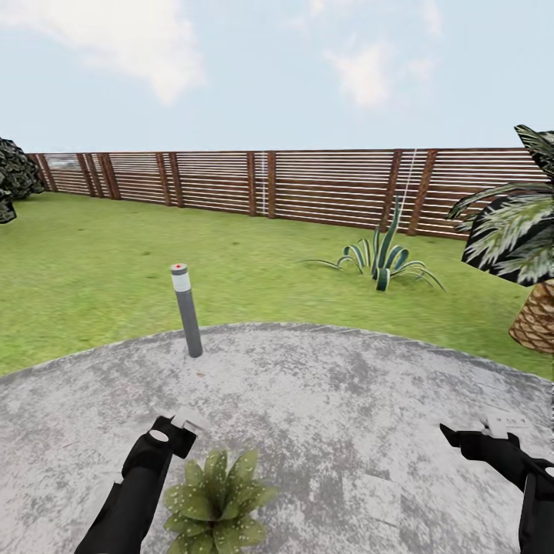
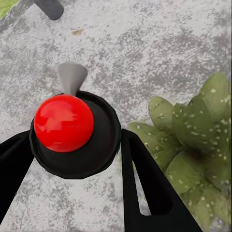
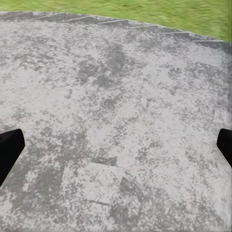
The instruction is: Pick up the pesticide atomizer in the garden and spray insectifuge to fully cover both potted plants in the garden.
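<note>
My left gripper (image 2: pixel 77 145) is shut on the pesticide atomizer (image 2: pixel 65 123), seen end-on as a red dome on a black round head with a grey nozzle pointing at the paving. Just beside it sits one potted plant (image 2: pixel 193 145), a low rosette of pointed green leaves dotted with whitish insectifuge specks (image 2: pixel 212 92). In the head view the same potted plant (image 1: pixel 215 500) lies on the patio right of my left gripper (image 1: pixel 181 427). The other potted plant is out of view. My right gripper (image 1: pixel 492 431) hangs open over bare paving, its fingertips (image 3: pixel 9 147) wide apart.
A grey bollard lamp (image 1: pixel 187 312) with a red dot stands at the patio's far edge. Beyond is lawn (image 1: pixel 92 254), a spiky agave (image 1: pixel 381 261), a palm (image 1: pixel 531 254) at the right, and the brown slatted fence (image 1: pixel 308 185). The round grey patio (image 1: pixel 346 415) stretches between my arms.
</note>
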Motion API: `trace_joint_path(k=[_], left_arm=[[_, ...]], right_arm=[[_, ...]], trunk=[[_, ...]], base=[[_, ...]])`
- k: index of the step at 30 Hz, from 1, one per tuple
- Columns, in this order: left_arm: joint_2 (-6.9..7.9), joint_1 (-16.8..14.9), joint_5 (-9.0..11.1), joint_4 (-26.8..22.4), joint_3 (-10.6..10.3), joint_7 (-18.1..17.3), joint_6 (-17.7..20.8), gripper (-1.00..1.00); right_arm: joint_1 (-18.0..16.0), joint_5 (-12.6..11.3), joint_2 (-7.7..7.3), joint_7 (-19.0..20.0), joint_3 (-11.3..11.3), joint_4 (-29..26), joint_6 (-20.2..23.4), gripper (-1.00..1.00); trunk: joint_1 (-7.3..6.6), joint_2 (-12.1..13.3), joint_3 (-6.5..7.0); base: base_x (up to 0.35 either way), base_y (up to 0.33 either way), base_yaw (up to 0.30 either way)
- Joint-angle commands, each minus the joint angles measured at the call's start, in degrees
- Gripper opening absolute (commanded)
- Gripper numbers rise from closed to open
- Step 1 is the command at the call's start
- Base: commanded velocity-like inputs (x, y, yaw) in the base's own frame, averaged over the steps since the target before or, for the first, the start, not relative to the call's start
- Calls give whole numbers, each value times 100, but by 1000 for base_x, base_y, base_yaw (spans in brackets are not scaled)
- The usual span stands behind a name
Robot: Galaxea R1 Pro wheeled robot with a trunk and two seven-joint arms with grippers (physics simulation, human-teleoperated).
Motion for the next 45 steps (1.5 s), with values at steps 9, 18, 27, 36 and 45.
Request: trace_joint_path(k=[9,18,27,36,45], left_arm=[[-7,-4,-60,-11,17,-61,5,-100],[-15,-29,-19,-9,17,-102,5,-100],[-16,-16,42,-11,19,-88,5,-100],[-22,-13,50,-11,-50,-95,7,-100],[-25,-13,54,-5,-55,-96,5,-100]], right_arm=[[-8,29,-1,39,-19,-11,24,100],[-8,30,7,39,-6,-33,32,100],[-8,37,8,30,-13,-244,27,100],[-8,37,1,30,-21,-297,31,100],[-8,37,5,30,-21,-442,29,100]], trunk=[[0,-3,-6],[0,-3,-6],[0,-3,-6],[0,-3,-3],[0,-3,28]], base=[[0,-300,0],[0,-300,48],[0,-292,245],[0,-194,261],[0,-155,257]])
